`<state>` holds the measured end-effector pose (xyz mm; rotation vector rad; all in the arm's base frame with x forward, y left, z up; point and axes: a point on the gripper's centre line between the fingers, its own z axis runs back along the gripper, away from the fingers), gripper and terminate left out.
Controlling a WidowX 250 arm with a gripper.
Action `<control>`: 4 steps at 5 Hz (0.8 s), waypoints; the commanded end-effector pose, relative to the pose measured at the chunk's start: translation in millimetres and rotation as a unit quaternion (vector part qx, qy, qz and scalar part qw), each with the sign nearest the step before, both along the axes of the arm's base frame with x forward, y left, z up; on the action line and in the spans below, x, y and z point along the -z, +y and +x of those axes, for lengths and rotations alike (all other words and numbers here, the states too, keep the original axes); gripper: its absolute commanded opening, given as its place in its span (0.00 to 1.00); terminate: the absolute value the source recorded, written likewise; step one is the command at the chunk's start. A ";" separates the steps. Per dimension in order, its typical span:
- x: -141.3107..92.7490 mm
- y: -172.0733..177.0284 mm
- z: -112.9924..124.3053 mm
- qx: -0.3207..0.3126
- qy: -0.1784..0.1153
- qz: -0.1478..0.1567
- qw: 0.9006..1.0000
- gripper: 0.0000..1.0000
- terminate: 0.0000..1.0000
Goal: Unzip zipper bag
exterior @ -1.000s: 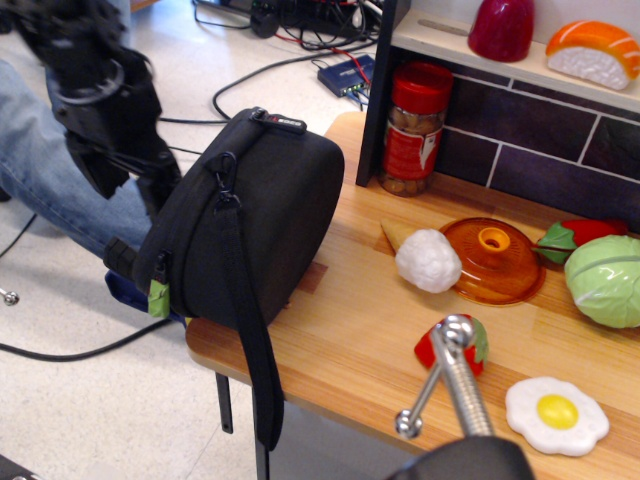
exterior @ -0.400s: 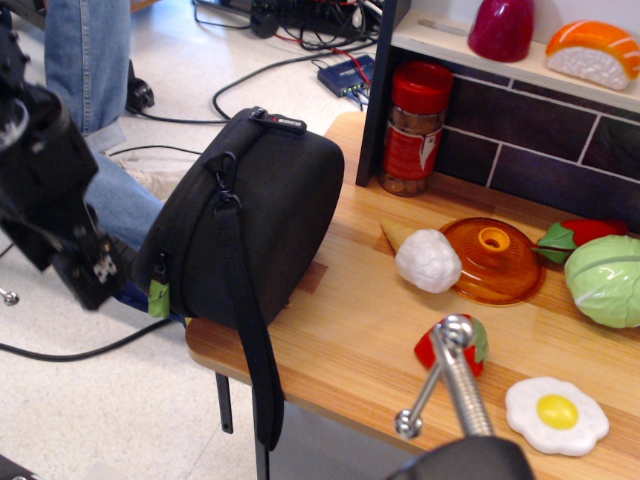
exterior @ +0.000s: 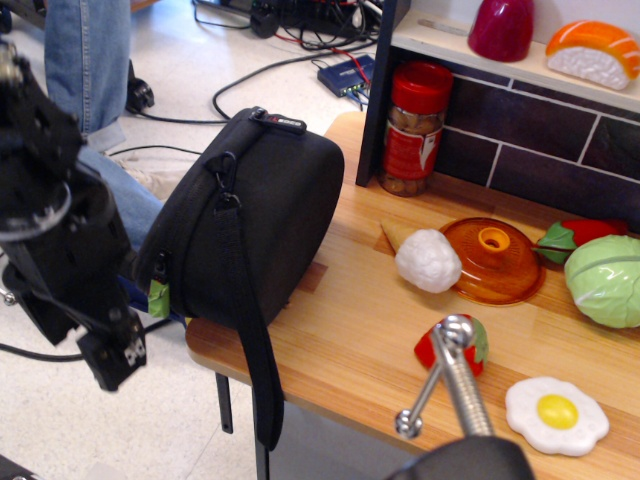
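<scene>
The zipper bag [exterior: 275,215] is a large black rounded case standing on its edge at the left end of the wooden table [exterior: 345,335]. Its long black strap [exterior: 252,345] hangs down over the table's front edge. A small green tag [exterior: 158,298] sits at the bag's lower left, beside the zipper seam. My black gripper [exterior: 112,352] hangs low at the far left, off the table, apart from the bag and a little below and left of the green tag. Its jaws are dark and I cannot make out whether they are open or shut.
A red-lidded jar [exterior: 414,130] stands behind the bag. Toy foods lie to the right: an ice cream cone [exterior: 425,258], orange lid [exterior: 494,260], strawberry [exterior: 470,345], fried egg [exterior: 556,414], cabbage [exterior: 605,280]. A metal rod [exterior: 455,385] rises at the front. A jeans-clad leg [exterior: 90,60] and cables are on the floor.
The arm has moved toward the camera, from the bag's upper left to below its lower left corner. The bag has not moved.
</scene>
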<state>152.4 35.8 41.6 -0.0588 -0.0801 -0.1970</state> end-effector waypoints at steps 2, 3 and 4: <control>-14.9 -14.8 36.5 -0.052 -0.044 -0.008 0.998 1.00 0.00; -18.9 -17.2 41.2 -0.058 -0.065 -0.002 0.996 0.00 0.00; -20.6 -18.0 44.4 -0.060 -0.064 -0.002 0.996 0.00 0.00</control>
